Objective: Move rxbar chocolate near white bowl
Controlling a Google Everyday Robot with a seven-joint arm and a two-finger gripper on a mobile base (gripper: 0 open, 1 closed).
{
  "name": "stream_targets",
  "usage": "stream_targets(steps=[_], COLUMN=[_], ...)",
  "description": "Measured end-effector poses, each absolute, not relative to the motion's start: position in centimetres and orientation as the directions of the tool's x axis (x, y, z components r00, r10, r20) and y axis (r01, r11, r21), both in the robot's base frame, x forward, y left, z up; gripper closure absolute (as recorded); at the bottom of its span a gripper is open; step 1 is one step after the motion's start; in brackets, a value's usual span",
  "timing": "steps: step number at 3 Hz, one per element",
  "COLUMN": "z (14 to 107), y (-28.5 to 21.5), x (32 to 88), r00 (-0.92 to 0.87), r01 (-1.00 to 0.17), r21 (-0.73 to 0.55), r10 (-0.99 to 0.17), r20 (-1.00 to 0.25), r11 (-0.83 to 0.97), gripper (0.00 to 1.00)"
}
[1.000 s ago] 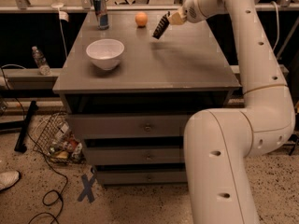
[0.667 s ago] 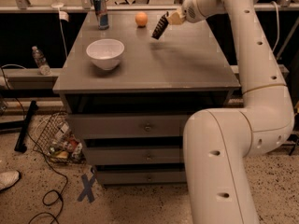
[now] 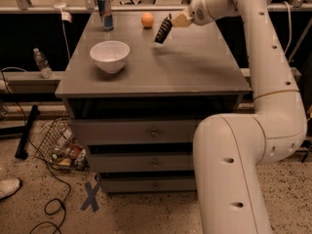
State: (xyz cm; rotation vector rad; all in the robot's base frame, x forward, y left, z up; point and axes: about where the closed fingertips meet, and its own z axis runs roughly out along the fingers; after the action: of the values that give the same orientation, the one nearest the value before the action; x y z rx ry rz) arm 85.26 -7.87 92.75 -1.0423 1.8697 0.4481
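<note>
The rxbar chocolate is a small dark wrapped bar held in the air above the back middle of the grey table. My gripper is shut on its upper end, and the bar hangs tilted down to the left. The white bowl stands on the left part of the table, well to the left of and nearer than the bar. My white arm comes in from the right and reaches over the table's back right corner.
An orange round fruit lies at the back, just left of the bar. A tall blue-silver can stands at the back left. A wire basket with litter and a cable lie on the floor at left.
The gripper and the bar have shifted very slightly; the bowl, fruit and can have not moved.
</note>
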Motion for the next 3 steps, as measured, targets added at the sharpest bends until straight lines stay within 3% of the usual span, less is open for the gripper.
stream_targets(steps=[2, 3], z=[92.2, 90.4], y=[-6.2, -4.8], x=[84.0, 82.7], r00=[-0.217, -0.232], r01=[-0.857, -0.883], r21=[-0.014, 0.017], r10=[-0.386, -0.406], r20=[-0.896, -0.884], r11=[0.515, 0.468], gripper=[1.00, 1.00])
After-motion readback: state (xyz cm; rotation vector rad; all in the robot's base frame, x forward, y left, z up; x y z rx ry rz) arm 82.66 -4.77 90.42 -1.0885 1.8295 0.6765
